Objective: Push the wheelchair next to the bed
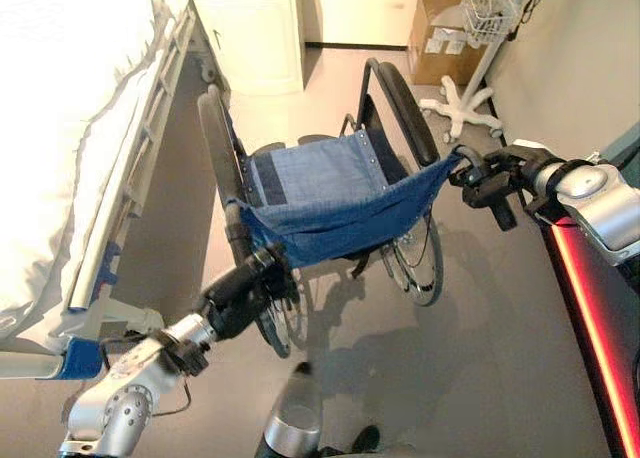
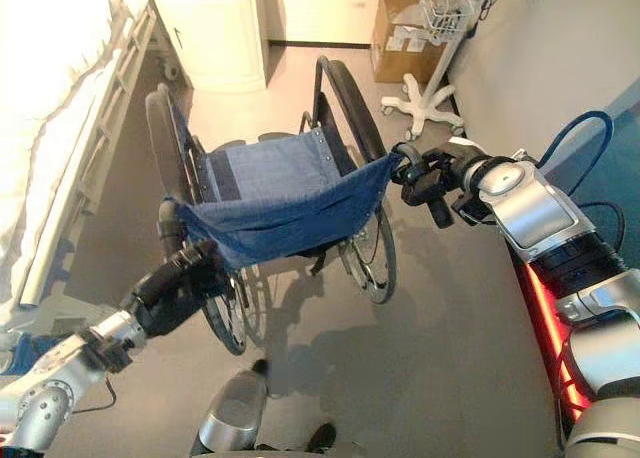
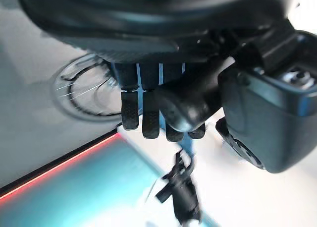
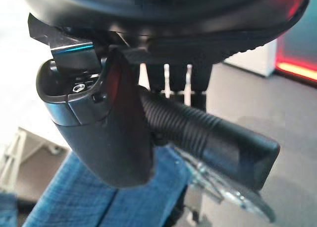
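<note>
Where the left eye view looks down, a wheelchair (image 1: 330, 193) stands mid-floor, its back toward the robot, with the bed (image 1: 70, 128) just to its left. Blue denim sling seat and backrest, black armrests, spoked wheels. Far right: a wire basket (image 1: 490, 8) on a white wheeled stand (image 1: 460, 103), something white inside it, too small to tell what. A cardboard box (image 1: 432, 38) sits on the floor beside the stand; its contents cannot be seen. A white cabinet (image 1: 255, 33) stands at the far end of the bed. Left hand (image 1: 245, 288) is at the chair's left push handle, right hand (image 1: 490, 183) at the right handle.

Right eye view: same layout. Chair is at an angle to the bed rail (image 2: 70, 208), a strip of grey floor (image 2: 450, 318) between them. Right hand (image 2: 430, 183) meets the denim's right corner; left hand (image 2: 180, 283) sits low at the near left of the frame.

Left wrist view: left hand's fingers (image 3: 130, 110) are curled around a smooth black handle (image 3: 183, 105), thumb on the other side. A spoked wheel (image 3: 84, 93) shows past them.

Right wrist view: right hand's thumb (image 4: 104, 133) and fingers wrap a ribbed black grip (image 4: 208, 138), its blunt end sticking out past the hand. Blue denim (image 4: 99, 202) lies past it, wheel rim (image 4: 237, 199) near the grip's end.
</note>
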